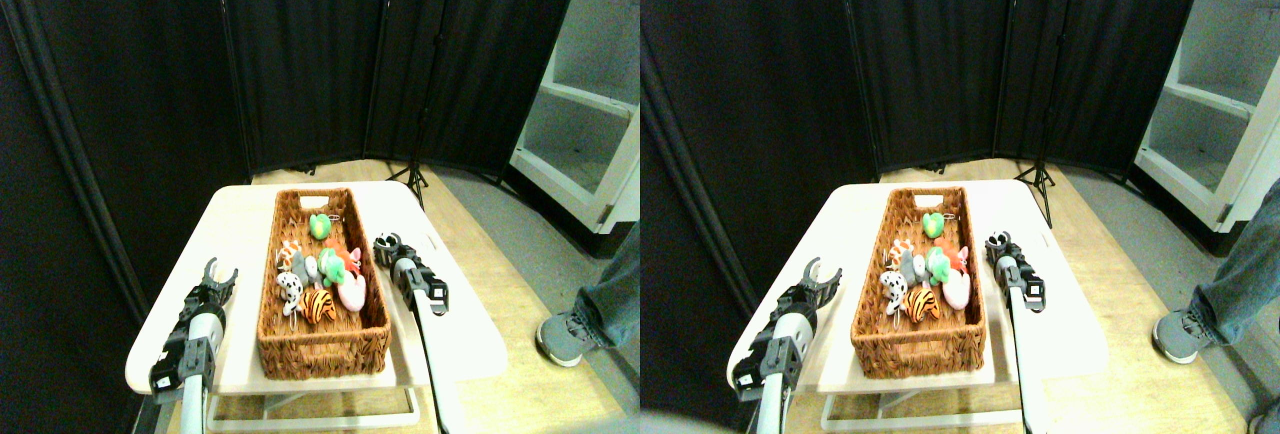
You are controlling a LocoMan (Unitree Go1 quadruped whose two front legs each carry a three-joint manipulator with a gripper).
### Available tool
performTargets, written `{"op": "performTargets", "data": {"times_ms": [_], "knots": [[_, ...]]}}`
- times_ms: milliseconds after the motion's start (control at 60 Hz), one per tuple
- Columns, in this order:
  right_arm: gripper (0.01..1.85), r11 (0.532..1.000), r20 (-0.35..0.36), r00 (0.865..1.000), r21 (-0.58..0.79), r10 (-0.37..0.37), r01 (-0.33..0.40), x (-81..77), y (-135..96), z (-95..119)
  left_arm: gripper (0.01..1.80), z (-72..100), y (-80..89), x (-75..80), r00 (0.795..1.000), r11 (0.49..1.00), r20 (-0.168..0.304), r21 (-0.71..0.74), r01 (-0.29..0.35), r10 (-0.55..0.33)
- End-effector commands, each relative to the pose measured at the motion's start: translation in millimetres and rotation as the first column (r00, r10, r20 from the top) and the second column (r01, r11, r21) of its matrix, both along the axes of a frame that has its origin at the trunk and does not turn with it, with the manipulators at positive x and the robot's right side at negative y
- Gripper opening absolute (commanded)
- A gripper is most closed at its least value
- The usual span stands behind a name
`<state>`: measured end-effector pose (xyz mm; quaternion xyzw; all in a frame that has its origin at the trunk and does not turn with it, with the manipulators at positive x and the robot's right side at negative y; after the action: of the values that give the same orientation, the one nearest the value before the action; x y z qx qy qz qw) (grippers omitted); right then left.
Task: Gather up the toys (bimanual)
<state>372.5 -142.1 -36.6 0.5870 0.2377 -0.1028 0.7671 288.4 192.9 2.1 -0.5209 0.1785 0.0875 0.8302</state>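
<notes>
Several plush toys lie inside the long brown wicker basket [273, 299] on the white table: a green one [320, 225] toward the far end, then an orange striped tiger [318, 305], a spotted white one [289, 288], a grey one [304, 268], a pink one [352, 292] and another green one [331, 266] in the middle. My left gripper [219, 276] stands on the table left of the basket, jaws spread open and empty. My right gripper [387, 247] rests just right of the basket's rim, holding nothing.
The white table [460, 339] has rounded corners and bare margins on both sides of the basket. A person's leg and grey shoe [565, 337] stand on the floor at right. Black curtain panels and a tripod stand behind; white shelving is at far right.
</notes>
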Motion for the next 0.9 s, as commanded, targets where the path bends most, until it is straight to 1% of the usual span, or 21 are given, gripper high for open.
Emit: {"op": "performTargets", "data": {"times_ms": [17,67,183,200,250,317,333,417,433,450,483,533,583,633,667,717,750,817,867,883,900], "knots": [[0.04,1.0,-0.017,1.0,0.016,0.015,-0.015,-3.8,3.3,3.0,0.31,9.4,-2.5,7.0,0.999,1.0,0.051,0.019,0.005,-0.006],[0.01,0.999,0.0,1.0,0.032,0.001,-0.001,-4.2,2.9,9.7,0.3,9.5,-3.5,8.9,0.999,1.0,0.051,0.021,0.008,-0.01],[0.03,0.999,0.065,0.997,0.002,0.044,-0.044,-5.4,2.5,23.2,0.31,9.0,-4.4,11.6,0.999,1.0,0.053,0.012,0.008,-0.008],[0.02,0.999,0.083,0.995,-0.003,0.052,-0.052,-7.5,3.5,32.6,0.31,8.9,-4.7,12.8,0.998,1.0,0.054,0.01,0.009,-0.009],[0.01,0.998,0.1,0.993,-0.002,0.058,-0.058,-9.7,5.0,40.5,0.31,8.9,-5.1,13.7,0.999,1.0,0.053,0.006,0.007,-0.008],[0.01,0.997,0.141,0.987,0.002,0.08,-0.081,-13.0,7.7,54.5,0.31,8.7,-5.8,15.4,0.998,1.0,0.056,0.005,0.009,-0.009],[0.01,0.995,0.161,0.982,-0.012,0.096,-0.095,-14.3,8.8,59.2,0.3,8.9,-6.5,16.1,0.998,1.0,0.057,-0.008,0.017,-0.016],[0.01,0.993,0.19,0.974,-0.012,0.12,-0.12,-17.8,13.0,75.1,0.29,8.6,-7.1,18.4,0.998,1.0,0.058,-0.01,0.021,-0.021],[0.01,0.991,0.201,0.97,-0.033,0.136,-0.132,-18.4,13.8,77.4,0.29,8.5,-7.1,18.8,0.998,1.0,0.058,-0.008,0.022,-0.021],[0.01,0.985,0.222,0.961,-0.074,0.166,-0.153,-19.8,15.4,82.1,0.29,8.3,-7.2,19.4,0.998,1.0,0.058,-0.003,0.022,-0.022],[0.01,0.985,0.229,0.959,-0.073,0.17,-0.157,-22.6,19.1,90.6,0.29,8.1,-7.3,20.7,0.998,1.0,0.057,0.005,0.029,-0.029],[0.01,0.973,0.253,0.941,-0.095,0.226,-0.209,-24.7,23.7,100.1,0.3,7.0,-6.5,23.2,0.998,0.999,0.056,-0.005,0.042,-0.042],[0.01,0.973,0.257,0.939,-0.072,0.23,-0.218,-26.1,27.5,104.9,0.29,6.7,-6.5,24.3,0.997,0.999,0.058,-0.003,0.046,-0.046],[0.01,0.967,0.269,0.929,-0.072,0.254,-0.243,-28.5,35.9,112.9,0.29,6.3,-6.9,25.8,0.997,0.999,0.058,-0.01,0.045,-0.044],[0.01,0.959,0.279,0.918,-0.082,0.282,-0.27,-29.9,42.0,118.8,0.29,6.4,-7.2,26.4,0.997,0.999,0.06,-0.01,0.042,-0.042],[0.01,0.954,0.287,0.909,-0.096,0.301,-0.285,-32.0,49.3,124.6,0.28,6.5,-7.4,26.5,0.997,0.999,0.066,0.0,0.043,-0.043],[0.01,0.955,0.286,0.912,-0.075,0.295,-0.285,-33.3,53.1,126.9,0.28,6.4,-7.2,26.5,0.997,0.999,0.068,0.006,0.04,-0.041],[0.01,0.954,0.292,0.908,-0.083,0.3,-0.288,-36.8,64.4,133.5,0.28,6.2,-7.3,26.5,0.997,0.999,0.069,0.001,0.044,-0.044],[0.01,0.942,0.314,0.889,-0.085,0.334,-0.324,-38.4,74.9,136.9,0.28,6.1,-7.0,25.5,0.996,0.999,0.073,0.004,0.047,-0.047],[0.01,0.942,0.314,0.889,-0.085,0.334,-0.324,-38.4,74.9,136.9,0.28,6.1,-7.0,25.5,0.996,0.999,0.073,0.004,0.047,-0.047],[0.01,0.938,0.315,0.884,-0.075,0.344,-0.338,-38.7,78.1,137.6,0.28,6.2,-6.8,25.1,0.996,0.999,0.073,-0.001,0.048,-0.048]]}}
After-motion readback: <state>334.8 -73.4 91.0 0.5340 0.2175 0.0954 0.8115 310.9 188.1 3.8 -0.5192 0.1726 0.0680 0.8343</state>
